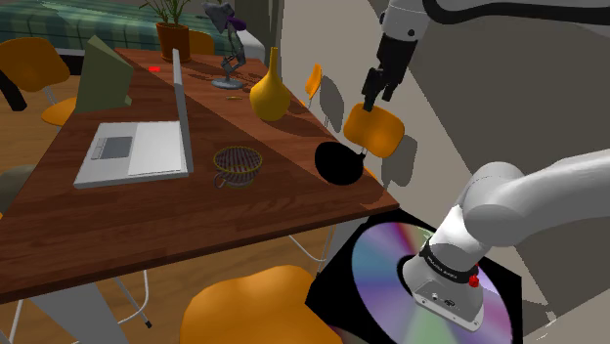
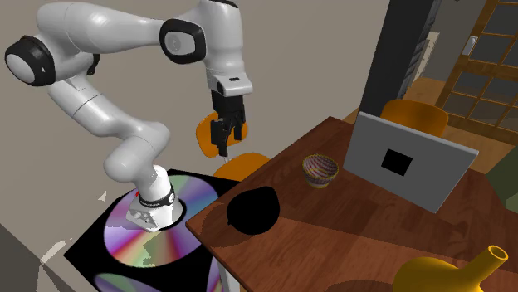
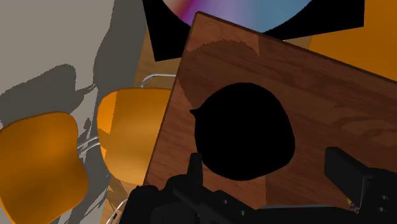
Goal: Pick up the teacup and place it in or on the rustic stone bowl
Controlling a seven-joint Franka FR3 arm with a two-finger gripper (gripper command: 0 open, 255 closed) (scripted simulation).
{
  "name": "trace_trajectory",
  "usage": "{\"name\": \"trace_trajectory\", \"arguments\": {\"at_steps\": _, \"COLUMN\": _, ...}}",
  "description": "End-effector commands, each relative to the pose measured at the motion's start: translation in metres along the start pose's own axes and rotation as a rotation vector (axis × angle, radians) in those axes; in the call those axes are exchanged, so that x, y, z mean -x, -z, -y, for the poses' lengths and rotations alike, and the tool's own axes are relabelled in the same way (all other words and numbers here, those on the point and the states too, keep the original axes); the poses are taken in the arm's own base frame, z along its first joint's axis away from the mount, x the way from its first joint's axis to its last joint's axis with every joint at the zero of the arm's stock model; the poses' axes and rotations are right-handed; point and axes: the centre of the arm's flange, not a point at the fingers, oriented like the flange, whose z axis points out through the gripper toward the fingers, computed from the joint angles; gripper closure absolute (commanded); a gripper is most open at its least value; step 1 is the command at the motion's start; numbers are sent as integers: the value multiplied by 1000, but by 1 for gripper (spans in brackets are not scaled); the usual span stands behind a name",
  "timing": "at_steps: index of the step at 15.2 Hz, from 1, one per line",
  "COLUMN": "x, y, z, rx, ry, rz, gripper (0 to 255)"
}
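well above the black bowl, end effector spread wide

the black bowl (image 1: 340, 163) sits on the wooden tabletop (image 1: 117, 225) near its corner, at centre right of the shoulder view, close to the edge nearest the robot's stand (image 1: 337, 291). it is drawn as a flat black rounded shape with a small nub on one side. the striped teacup (image 1: 238, 163) stands to its left in that view, apart from it, between the black bowl and an open grey laptop (image 1: 137, 147). a yellow vase (image 1: 272, 93) stands further back, toward the upper middle of the frame.

the end effector (image 1: 371, 101) hangs in the air in the upper right part of the shoulder view, above and a little right of the black bowl, in front of the back of an orange chair (image 1: 376, 129). it touches nothing. in the second exterior view it hangs at upper centre-left, with the black bowl below and to its right and the teacup further right, near the laptop. in the wrist view the two black fingers (image 3: 196, 175) stand far apart, the black bowl seen beyond and between them, untouched; they hold nothing.

a rainbow-sheened disc (image 1: 386, 259) lies on the stand around the arm's base.
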Motion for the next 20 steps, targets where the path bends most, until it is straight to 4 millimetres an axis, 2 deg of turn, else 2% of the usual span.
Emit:
{"name": "trace_trajectory", "arguments": {"at_steps": 1, "x": 0, "y": 0, "z": 0, "rx": 0, "ry": 0, "rz": 0, "gripper": 0}}
{"name": "trace_trajectory", "arguments": {"at_steps": 20, "x": -118, "y": -89, "z": 199, "rx": -13, "ry": -101, "rz": -9, "gripper": 0}}
